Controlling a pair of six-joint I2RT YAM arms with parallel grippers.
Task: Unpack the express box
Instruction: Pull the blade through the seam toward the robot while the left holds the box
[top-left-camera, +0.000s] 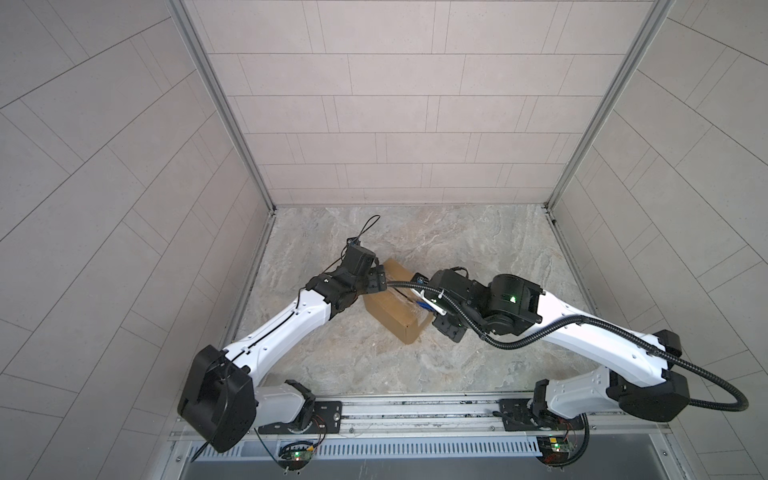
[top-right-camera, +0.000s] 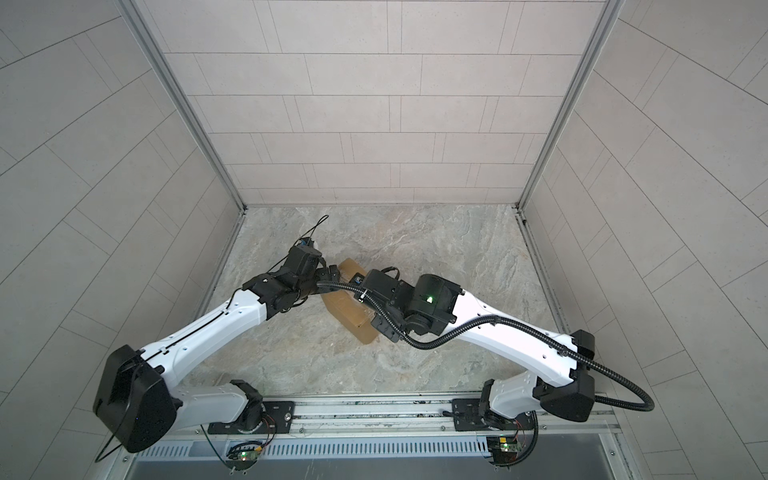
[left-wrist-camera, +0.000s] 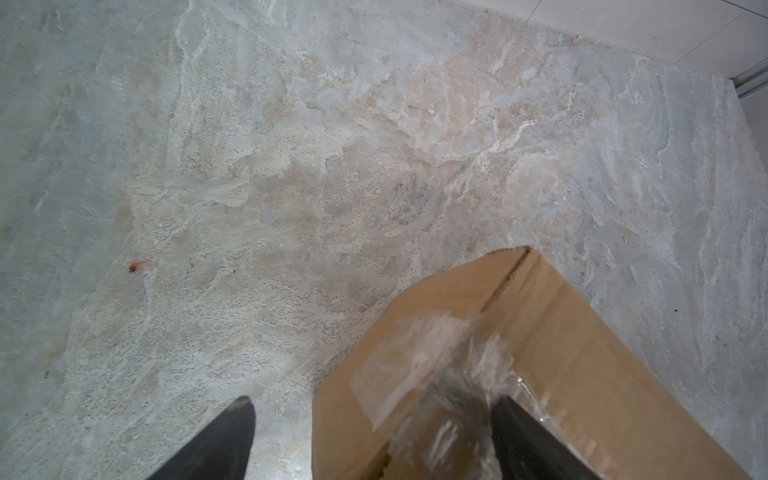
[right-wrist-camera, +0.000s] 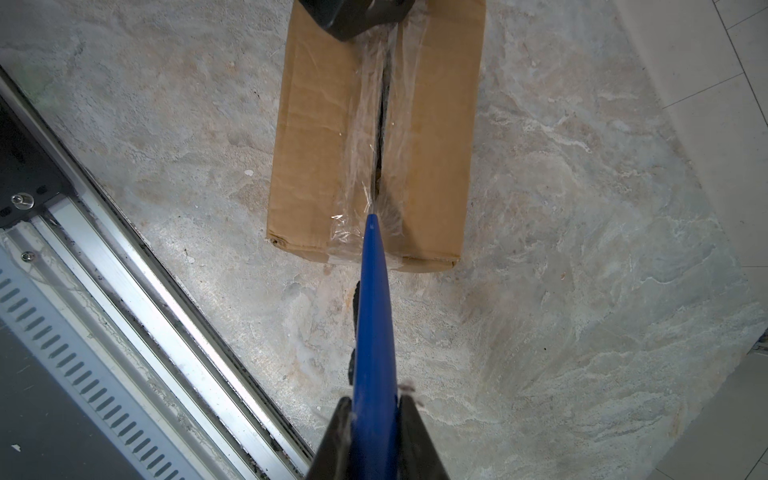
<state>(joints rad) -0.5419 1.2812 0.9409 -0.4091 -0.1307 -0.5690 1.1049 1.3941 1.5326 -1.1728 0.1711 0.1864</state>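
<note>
Right gripper (right-wrist-camera: 374, 401), closest to the lens, pinches a blue tool (right-wrist-camera: 374, 332) between its black fingers (right-wrist-camera: 338, 432). The tool's tapered tip meets the clear tape (right-wrist-camera: 361, 137) near one short end of the box (right-wrist-camera: 316, 145). Along the taped seam a dark slit shows between the top flaps, which lie flat. The box sits near the middle of the marbled tabletop (top-left-camera: 478, 249), askew to its edges, the tool-side end turned toward the front edge and its rail (right-wrist-camera: 124, 324). Left gripper (left-wrist-camera: 374, 399) stands spread wide at the opposite end. One finger (left-wrist-camera: 523, 432) is over the crumpled tape at the seam, and the other is over bare tabletop just beside the box. Whether either finger touches cannot be told. In both top views the left arm (top-left-camera: 286, 324) and right arm (top-left-camera: 590, 332) meet above the box, hiding much of its top.
</note>
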